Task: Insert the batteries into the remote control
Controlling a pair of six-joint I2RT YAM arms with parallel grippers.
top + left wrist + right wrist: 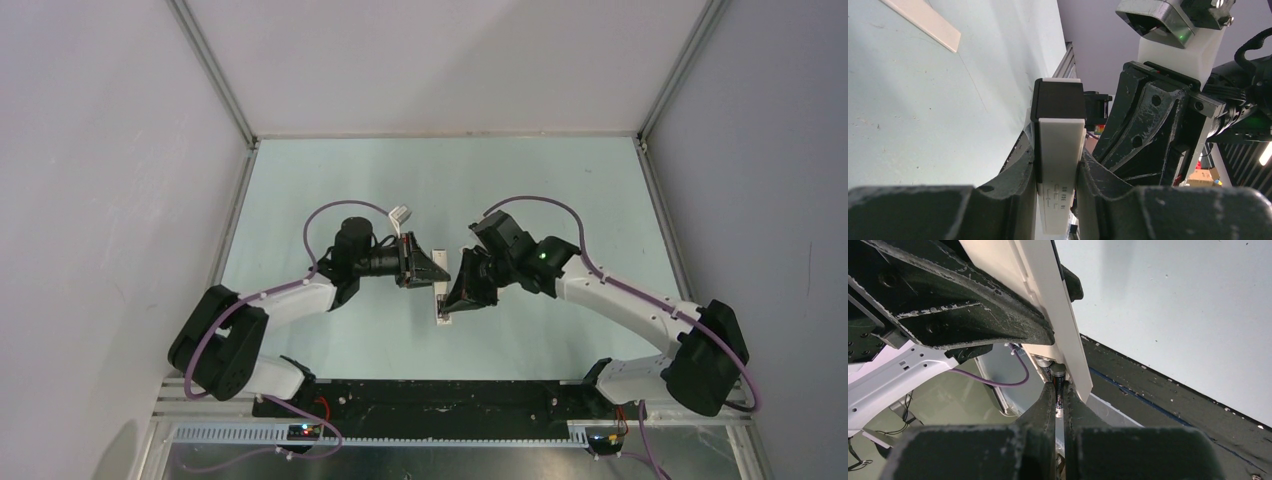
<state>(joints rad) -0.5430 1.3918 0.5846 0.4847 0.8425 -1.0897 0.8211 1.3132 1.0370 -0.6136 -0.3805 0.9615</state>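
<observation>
My left gripper (1058,175) is shut on the remote control (1060,145), a white bar with a black section at its far end, and holds it off the table. In the top view the remote (444,302) hangs between both grippers at the table's middle. My right gripper (1058,395) is shut on a battery (1058,376), a dark cell with a metallic tip, which sits at the lower end of the remote (1058,325). A second metallic end (1044,361) shows just beside it inside the remote. The right gripper (462,295) is close against the left gripper (435,270).
A flat white strip (923,22) lies on the pale green table beneath the right gripper; it also shows in the top view (400,215). The black base rail (430,400) runs along the near edge. Grey walls enclose the table.
</observation>
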